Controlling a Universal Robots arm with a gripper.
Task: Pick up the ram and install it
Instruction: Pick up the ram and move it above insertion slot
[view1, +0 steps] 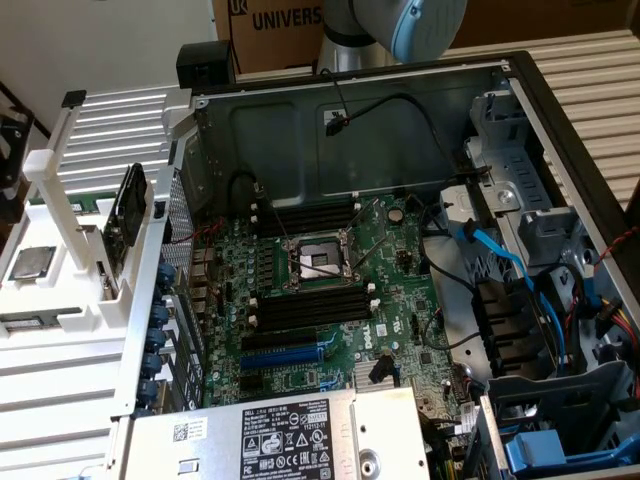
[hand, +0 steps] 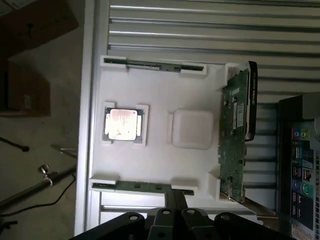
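Hovering over a white tray (hand: 160, 100), the gripper (hand: 175, 199) hangs just above the ram (hand: 142, 187), which stands upright along the tray edge closest to it. Whether the gripper is clenched or released cannot be told. A processor (hand: 122, 124) sits mid-tray, a second memory stick (hand: 155, 65) lines the opposite edge, and a graphics card (hand: 235, 135) stands on edge.
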